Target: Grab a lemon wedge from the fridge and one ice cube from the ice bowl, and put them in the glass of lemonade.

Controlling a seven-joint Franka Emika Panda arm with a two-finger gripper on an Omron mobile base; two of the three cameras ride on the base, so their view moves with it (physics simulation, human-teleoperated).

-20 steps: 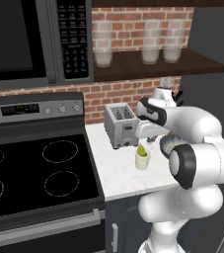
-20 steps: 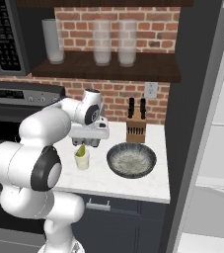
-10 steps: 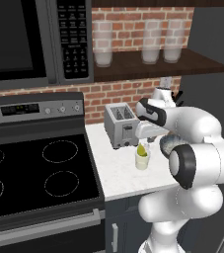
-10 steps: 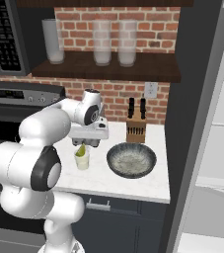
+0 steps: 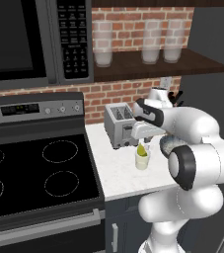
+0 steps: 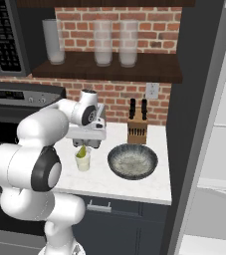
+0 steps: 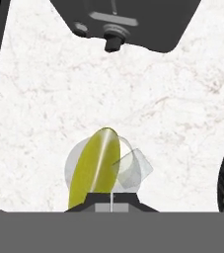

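Hanging over the glass of lemonade (image 5: 142, 159) on the white counter (image 5: 118, 170), the gripper (image 5: 141, 143) holds nothing, beside the toaster (image 5: 120, 125). From the right, the ice bowl (image 6: 132, 161) sits just beside the glass. Looking down the hand, closed jaws hang over the lemon wedge resting in the glass.

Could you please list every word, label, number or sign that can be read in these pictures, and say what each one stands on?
None can be read.
Microwave keypad: rows of light marks, too small and blurred to read.
Stove control panel: a display with faint marks, unreadable.
Toaster, knife block, shelf glasses: no lettering shows.
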